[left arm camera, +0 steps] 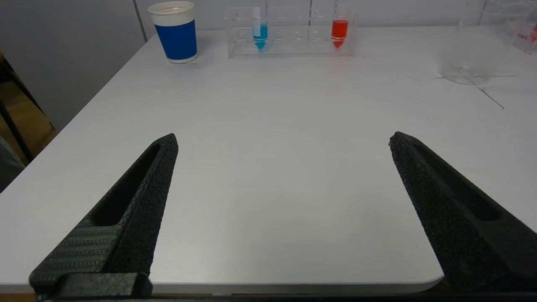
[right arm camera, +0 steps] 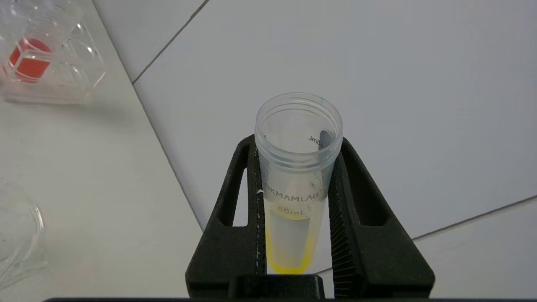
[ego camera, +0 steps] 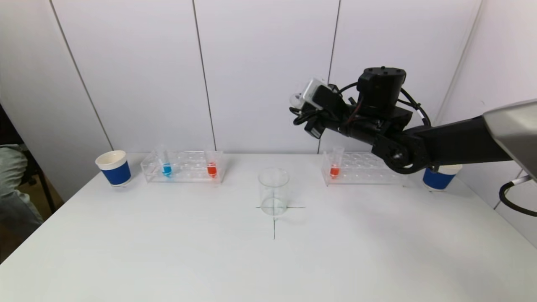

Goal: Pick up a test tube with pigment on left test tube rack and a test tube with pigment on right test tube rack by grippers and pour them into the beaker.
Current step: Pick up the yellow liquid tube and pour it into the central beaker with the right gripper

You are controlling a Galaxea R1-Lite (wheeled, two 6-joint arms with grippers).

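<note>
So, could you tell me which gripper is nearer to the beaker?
Right. The right gripper, shut on the yellow tube, hangs raised above and behind the beaker; the left gripper sits open, low at the table's near edge.

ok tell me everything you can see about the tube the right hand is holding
The test tube is clear plastic, round and uncapped, with a ribbed collar under its open rim. Printed lettering, a 50mL mark and a graduated scale run along its side. Yellow pigment sits at its lower end. The right hand is shut on it, one black finger pressing each side, and nothing else touches it. In the head view it is raised high near the back wall, tilted, above the gap between the beaker and the right test tube rack.
</note>
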